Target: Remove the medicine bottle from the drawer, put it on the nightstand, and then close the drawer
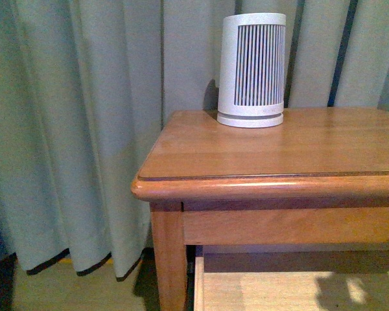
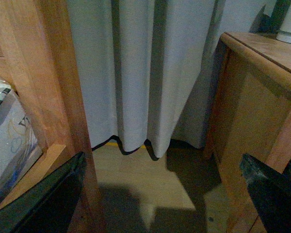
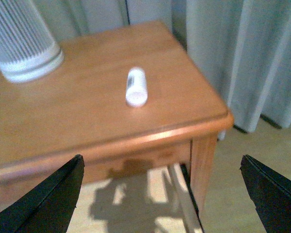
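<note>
The medicine bottle (image 3: pixel 136 86), small and white, lies on its side on the nightstand (image 3: pixel 87 111) top, clear of everything else. Below the top, the drawer (image 3: pixel 150 204) stands pulled out, its pale inside showing with nothing seen in it. My right gripper (image 3: pixel 162 194) hangs open above the drawer, in front of and apart from the bottle. In the front view the nightstand (image 1: pixel 259 155) top and the open drawer (image 1: pixel 279 288) show, but not the bottle. My left gripper (image 2: pixel 162 194) is open beside the nightstand (image 2: pixel 252 126), low over the floor, holding nothing.
A large white slatted cylinder (image 1: pixel 251 70) stands at the back of the nightstand top (image 3: pixel 19 41). Grey curtains (image 1: pixel 84 129) hang behind and beside it. A wooden bed frame post (image 2: pixel 53 97) with bedding rises close to my left gripper.
</note>
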Robot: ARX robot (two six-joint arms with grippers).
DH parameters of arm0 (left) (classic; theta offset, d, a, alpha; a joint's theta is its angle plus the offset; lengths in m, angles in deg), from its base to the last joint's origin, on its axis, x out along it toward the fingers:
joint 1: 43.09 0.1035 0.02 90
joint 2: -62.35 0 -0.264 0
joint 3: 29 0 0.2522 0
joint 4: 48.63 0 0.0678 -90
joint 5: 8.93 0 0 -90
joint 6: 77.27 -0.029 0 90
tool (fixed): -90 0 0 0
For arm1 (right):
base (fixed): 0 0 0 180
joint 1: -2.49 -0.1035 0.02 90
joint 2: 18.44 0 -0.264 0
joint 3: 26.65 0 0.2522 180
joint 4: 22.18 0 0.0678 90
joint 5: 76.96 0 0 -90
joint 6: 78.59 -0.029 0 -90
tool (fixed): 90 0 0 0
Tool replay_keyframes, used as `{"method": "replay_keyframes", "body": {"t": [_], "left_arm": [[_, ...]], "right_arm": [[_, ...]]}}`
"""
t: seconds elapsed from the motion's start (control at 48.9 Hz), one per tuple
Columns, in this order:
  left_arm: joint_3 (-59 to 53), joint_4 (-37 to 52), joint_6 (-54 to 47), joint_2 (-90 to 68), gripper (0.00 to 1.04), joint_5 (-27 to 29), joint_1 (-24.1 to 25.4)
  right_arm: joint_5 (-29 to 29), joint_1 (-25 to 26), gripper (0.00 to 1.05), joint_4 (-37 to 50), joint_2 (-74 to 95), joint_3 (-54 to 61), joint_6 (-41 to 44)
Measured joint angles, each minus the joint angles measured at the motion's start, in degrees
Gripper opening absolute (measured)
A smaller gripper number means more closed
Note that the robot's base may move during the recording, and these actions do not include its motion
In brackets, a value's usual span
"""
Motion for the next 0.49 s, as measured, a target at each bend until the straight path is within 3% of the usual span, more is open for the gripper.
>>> {"method": "replay_keyframes", "body": {"t": [0.266,0.491], "left_arm": [[0.0,0.0,0.0,0.0,0.98,0.0,0.0],[0.0,0.0,0.0,0.0,0.98,0.0,0.0]], "right_arm": [[2.71,-8.85,0.98,-21.09,-21.44,12.22,-1.49],[5.75,-16.0,0.98,-23.65,-21.84,20.92,-5.18]]}}
